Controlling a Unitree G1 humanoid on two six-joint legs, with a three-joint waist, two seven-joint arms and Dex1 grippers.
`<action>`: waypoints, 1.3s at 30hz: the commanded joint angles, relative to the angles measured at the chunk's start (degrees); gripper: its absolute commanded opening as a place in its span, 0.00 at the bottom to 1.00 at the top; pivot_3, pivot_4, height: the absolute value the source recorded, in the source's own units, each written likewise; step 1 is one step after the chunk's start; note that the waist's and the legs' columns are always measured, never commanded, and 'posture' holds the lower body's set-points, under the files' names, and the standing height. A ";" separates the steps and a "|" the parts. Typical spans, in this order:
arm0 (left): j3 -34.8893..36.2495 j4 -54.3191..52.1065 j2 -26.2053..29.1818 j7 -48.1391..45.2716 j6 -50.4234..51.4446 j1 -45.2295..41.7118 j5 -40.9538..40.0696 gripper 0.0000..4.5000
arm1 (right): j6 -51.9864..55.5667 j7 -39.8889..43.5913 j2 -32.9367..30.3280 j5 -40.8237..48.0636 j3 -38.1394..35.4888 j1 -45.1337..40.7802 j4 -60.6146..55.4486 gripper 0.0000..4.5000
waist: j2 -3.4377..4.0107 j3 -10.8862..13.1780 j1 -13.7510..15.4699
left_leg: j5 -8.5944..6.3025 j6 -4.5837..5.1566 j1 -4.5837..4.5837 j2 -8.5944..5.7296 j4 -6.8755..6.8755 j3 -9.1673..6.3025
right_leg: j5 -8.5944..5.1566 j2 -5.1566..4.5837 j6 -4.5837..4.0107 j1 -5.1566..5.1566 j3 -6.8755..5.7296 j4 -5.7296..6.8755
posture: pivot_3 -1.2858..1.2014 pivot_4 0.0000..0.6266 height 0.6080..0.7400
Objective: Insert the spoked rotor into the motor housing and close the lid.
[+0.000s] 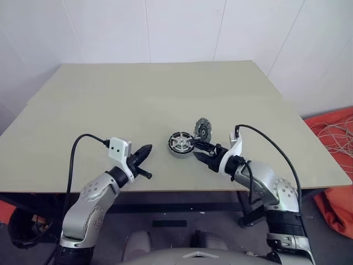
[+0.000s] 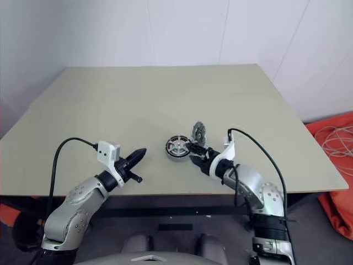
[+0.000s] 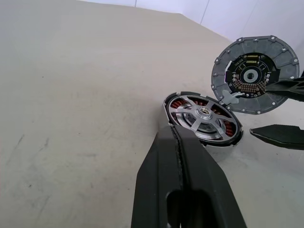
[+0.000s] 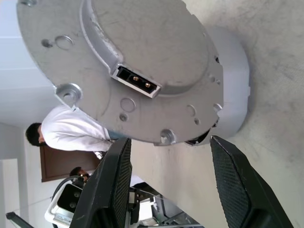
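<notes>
Grey lid, one, is seen beside one motor housing with one spoked rotor seated. Left gripper is closed empty; right gripper is parted, and whether its fingers touch the lid cannot be told.

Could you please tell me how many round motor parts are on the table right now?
2: the motor housing with the spoked rotor seated inside, and the lid propped on edge against it.

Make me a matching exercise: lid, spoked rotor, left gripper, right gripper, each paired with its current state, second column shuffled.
Column one:
1. lid
2. spoked rotor
3. left gripper
4. right gripper

Column two:
A. shut, holding nothing
B. lying flat over the coppery windings
C. open
D. standing on edge

Pairs: 1-D, 2-B, 3-A, 4-C
</notes>
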 commanded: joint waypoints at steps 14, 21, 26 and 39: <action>-0.07 -1.15 0.90 -0.64 0.22 -1.12 -1.26 0.00 | 4.87 26.85 -12.56 -13.61 5.58 0.24 -19.18 0.21 | -0.12 -0.07 0.48 | -0.01 0.01 -0.04 0.01 0.04 -0.02 | 0.05 0.01 0.11 0.02 -0.04 -0.05 | 0.52 0.00 1.00; -0.11 -0.95 1.13 -0.67 0.44 -1.26 -1.67 0.00 | 1.33 37.16 -14.06 -32.85 11.86 -3.43 -23.04 0.00 | -0.14 -0.08 0.48 | -0.01 0.01 -0.04 0.01 0.07 -0.02 | -0.02 0.00 0.00 0.02 -0.03 -0.05 | 0.52 0.00 1.00; -0.30 -0.55 0.97 -0.74 0.19 -1.30 -1.72 0.00 | -8.08 45.61 -16.73 -59.15 24.47 -9.41 -22.64 0.00 | -0.15 -0.08 0.47 | 0.00 0.01 -0.04 0.03 0.09 -0.02 | -0.06 0.00 -0.08 0.02 -0.03 -0.04 | 0.52 0.00 1.00; -0.61 -0.19 0.43 -0.46 -0.91 -1.16 -1.29 0.00 | -13.46 54.69 -10.88 -86.42 35.61 -20.23 -5.01 0.00 | -0.15 -0.07 0.25 | -0.01 0.02 -0.01 0.03 0.08 -0.02 | -0.02 0.01 -0.23 0.02 -0.03 0.04 | 0.52 0.00 1.00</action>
